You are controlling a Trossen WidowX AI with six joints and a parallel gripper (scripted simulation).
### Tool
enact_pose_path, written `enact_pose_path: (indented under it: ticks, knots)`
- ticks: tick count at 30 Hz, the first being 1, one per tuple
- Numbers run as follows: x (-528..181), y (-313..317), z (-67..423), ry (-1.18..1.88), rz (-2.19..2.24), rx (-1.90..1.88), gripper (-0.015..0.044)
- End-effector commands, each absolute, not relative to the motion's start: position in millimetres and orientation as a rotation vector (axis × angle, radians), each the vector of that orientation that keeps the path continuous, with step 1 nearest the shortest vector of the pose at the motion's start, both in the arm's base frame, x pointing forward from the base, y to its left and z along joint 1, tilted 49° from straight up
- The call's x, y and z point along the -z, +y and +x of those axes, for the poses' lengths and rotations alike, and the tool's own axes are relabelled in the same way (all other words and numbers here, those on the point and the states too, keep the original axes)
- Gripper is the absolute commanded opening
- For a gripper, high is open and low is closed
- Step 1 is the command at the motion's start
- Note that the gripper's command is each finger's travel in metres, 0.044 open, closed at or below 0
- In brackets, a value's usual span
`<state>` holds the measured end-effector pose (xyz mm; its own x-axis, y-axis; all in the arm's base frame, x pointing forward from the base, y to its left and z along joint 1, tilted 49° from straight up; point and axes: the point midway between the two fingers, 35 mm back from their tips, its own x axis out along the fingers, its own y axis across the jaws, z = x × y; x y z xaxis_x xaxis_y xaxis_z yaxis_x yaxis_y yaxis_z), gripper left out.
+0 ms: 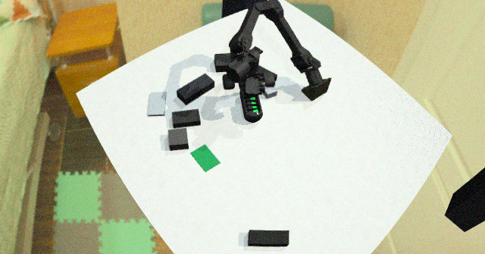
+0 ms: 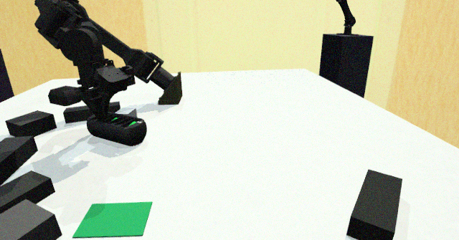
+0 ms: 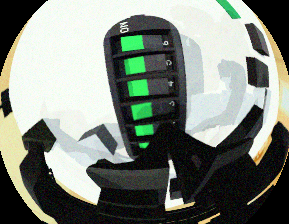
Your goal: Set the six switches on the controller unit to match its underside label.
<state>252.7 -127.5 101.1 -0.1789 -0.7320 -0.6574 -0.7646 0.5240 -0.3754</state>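
The dark grey controller unit [image 1: 252, 110] [image 2: 120, 130] [image 3: 147, 63] sits flat on its base on the white bench [image 1: 303, 163], its switch row facing up. In the wrist view the rocker switches show their green ends toward the left. The switches at the near end are partly hidden under my fingers. My gripper [image 1: 252, 90] [image 2: 101, 116] [image 3: 164, 127] is shut with nothing between the fingers. It points down onto the end of the unit nearest the arm, and its tips are at or touching the switch row there.
Dark blocks [image 1: 195, 88] [image 1: 186, 117] [image 1: 178, 139], a light grey plate [image 1: 157, 103] and a flat green square [image 1: 204, 158] [image 2: 115, 218] lie left of the unit. A dark wedge [image 1: 316, 89] [image 2: 172, 91] stands to the right. One block [image 1: 268, 237] [image 2: 376, 204] lies near the front edge.
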Motion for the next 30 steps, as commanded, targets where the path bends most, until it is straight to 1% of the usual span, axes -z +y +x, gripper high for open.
enact_pose_path:
  ticks: [1, 5, 10, 14, 18, 30]
  knots:
    - [-100.4, -127.9, 251.7, 1.932, -1.232, -0.052, 0.0000]
    - [-102.3, -125.7, 252.9, 1.929, -1.225, -0.051, 0.0000]
    - [-129.3, -94.9, 259.8, 1.932, -1.231, -0.054, 0.0000]
    - [-127.6, -93.3, 259.6, 1.932, -1.231, -0.055, 0.0000]
    - [-108.9, -75.9, 254.6, 1.933, -1.231, -0.053, 0.0000]
    - [-99.7, -85.6, 253.4, 1.932, -1.231, -0.054, 0.0000]
